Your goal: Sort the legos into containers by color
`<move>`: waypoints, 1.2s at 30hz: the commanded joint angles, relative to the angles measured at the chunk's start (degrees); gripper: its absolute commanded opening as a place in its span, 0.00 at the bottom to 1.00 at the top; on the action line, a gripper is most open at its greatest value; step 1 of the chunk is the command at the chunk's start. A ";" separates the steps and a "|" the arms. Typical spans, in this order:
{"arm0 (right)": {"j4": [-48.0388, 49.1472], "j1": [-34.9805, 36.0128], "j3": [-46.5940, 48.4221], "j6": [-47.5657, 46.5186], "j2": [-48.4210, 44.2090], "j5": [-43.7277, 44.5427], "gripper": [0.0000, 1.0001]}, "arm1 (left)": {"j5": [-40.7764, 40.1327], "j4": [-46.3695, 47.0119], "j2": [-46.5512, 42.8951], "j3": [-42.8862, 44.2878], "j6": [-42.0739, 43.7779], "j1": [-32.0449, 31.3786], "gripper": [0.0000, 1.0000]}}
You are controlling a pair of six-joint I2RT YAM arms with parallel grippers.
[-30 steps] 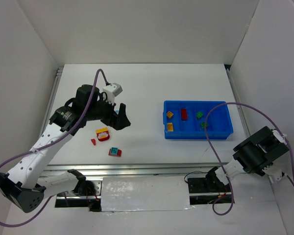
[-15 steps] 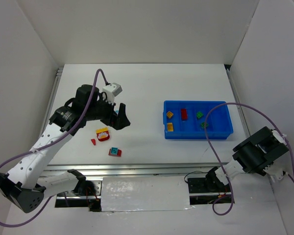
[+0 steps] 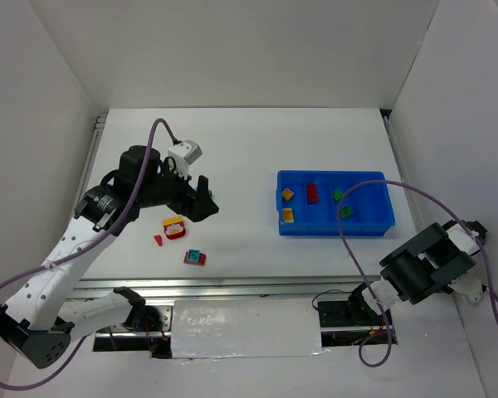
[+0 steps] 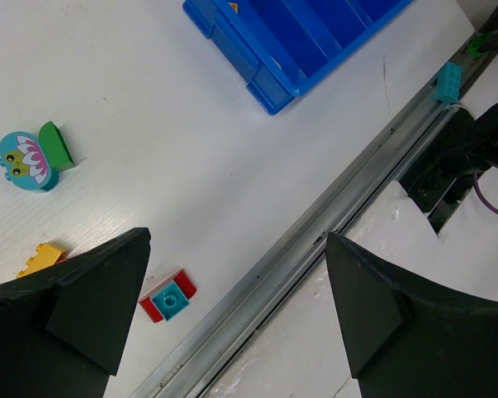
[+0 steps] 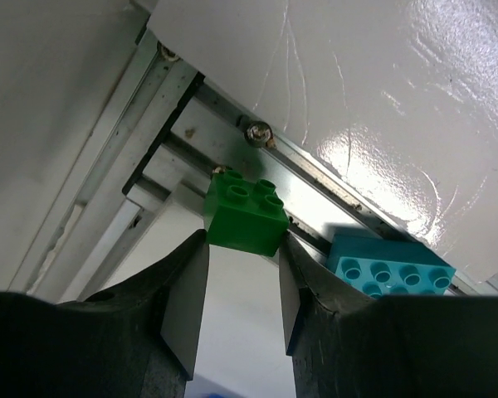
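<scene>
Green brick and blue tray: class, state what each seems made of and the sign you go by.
Green brick: apparently hard moulded plastic, smooth, slightly glossy; crisp round studs, even colour. Blue tray: probably moulded plastic too, semi-gloss; one saturated colour, thin walls and dividers seemingly in one piece.

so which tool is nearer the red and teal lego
Left. The left tool hovers beyond the red and teal lego; the right tool, gripping a green lego, sits over the front rail at the table's right end.
</scene>
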 commanded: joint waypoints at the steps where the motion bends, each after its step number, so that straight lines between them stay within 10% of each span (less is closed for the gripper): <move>1: 1.63 0.59 -1.74 -1.11 -3.70 -1.35 0.00 | 0.86 2.22 -1.53 -0.18 0.96 0.28 1.00; 36: -6.71 20.27 13.36 -2.26 -16.00 -10.84 0.00 | 1.04 2.39 -4.08 1.23 -0.10 0.36 1.00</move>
